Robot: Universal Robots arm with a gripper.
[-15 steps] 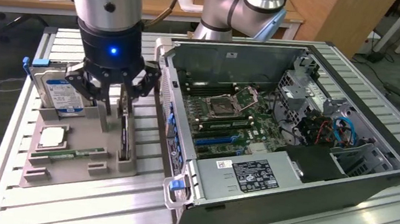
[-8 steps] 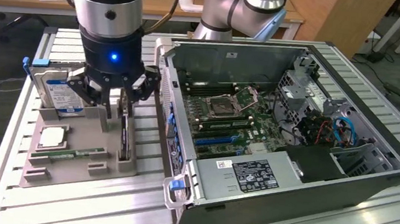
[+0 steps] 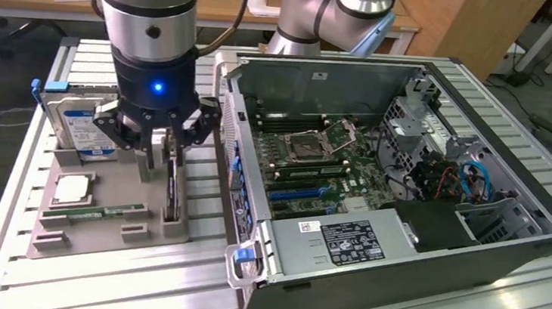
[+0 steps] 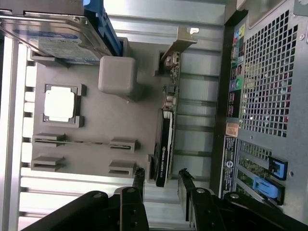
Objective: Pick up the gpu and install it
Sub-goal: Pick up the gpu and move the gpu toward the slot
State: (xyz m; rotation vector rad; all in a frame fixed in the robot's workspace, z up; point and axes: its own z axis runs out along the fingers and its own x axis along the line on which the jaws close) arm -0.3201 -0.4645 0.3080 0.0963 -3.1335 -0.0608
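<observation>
Black gpu stood on edge in grey tray | long axis near-to-far | gripper spread wide, flanking it

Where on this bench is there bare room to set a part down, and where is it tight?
Bare slatted table lies in front of the grey tray, at the exterior view's lower left, and past the computer case at its lower right. Tight: the strip between the gpu and the case, where the open gripper straddles the card.
</observation>
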